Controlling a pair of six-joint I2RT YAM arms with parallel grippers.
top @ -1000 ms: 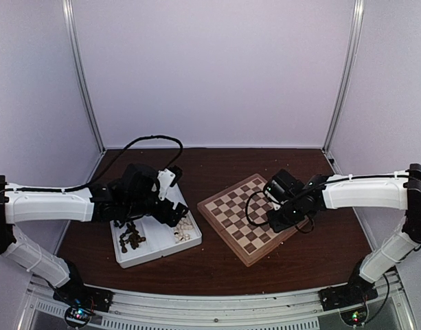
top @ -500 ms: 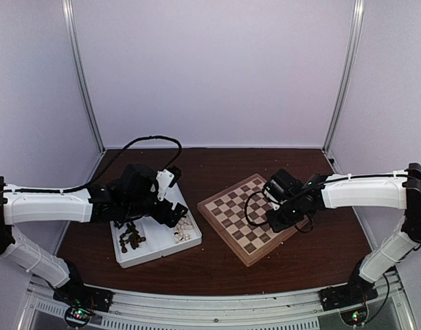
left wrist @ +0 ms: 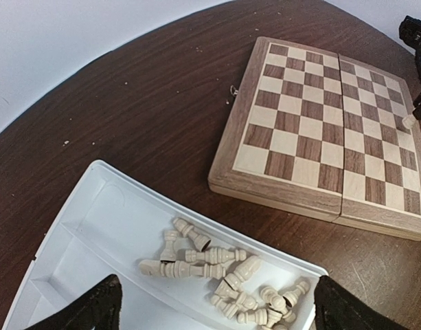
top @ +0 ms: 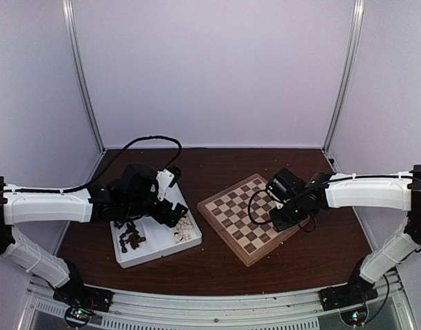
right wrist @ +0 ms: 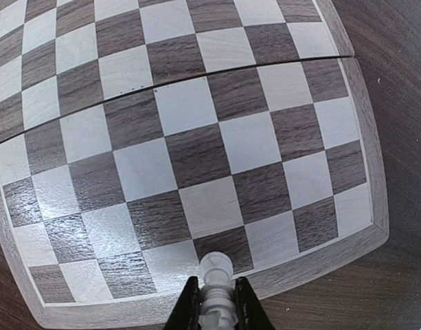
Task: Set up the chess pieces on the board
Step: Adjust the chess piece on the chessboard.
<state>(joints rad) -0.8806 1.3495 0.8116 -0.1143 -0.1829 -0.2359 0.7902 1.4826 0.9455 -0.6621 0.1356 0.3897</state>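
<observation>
The board [top: 231, 213] lies turned like a diamond right of centre, its squares [right wrist: 196, 144] bare. My right gripper [top: 282, 218] hangs over the board's right side, shut on a cream-white chess piece [right wrist: 215, 271]. The piece stands upright between the jaws above the squares next to the rim, and it also shows in the left wrist view as a cream-white piece [left wrist: 408, 121]. My left gripper [left wrist: 217, 316] is open above the white tray [left wrist: 114, 227], over a heap of cream-white pieces [left wrist: 217, 265] lying on their sides. Dark brown pieces [top: 132, 237] fill the tray's other compartment.
The two-compartment tray [top: 155, 256] sits left of the board on the dark brown table [top: 217, 172]. A black cable [top: 152, 141] loops behind the left arm. Pale walls and metal posts close in the back and sides.
My right gripper's jaws have closed on the cream-white piece and its wrist has shifted slightly to the right. The left arm has stayed still, jaws wide.
</observation>
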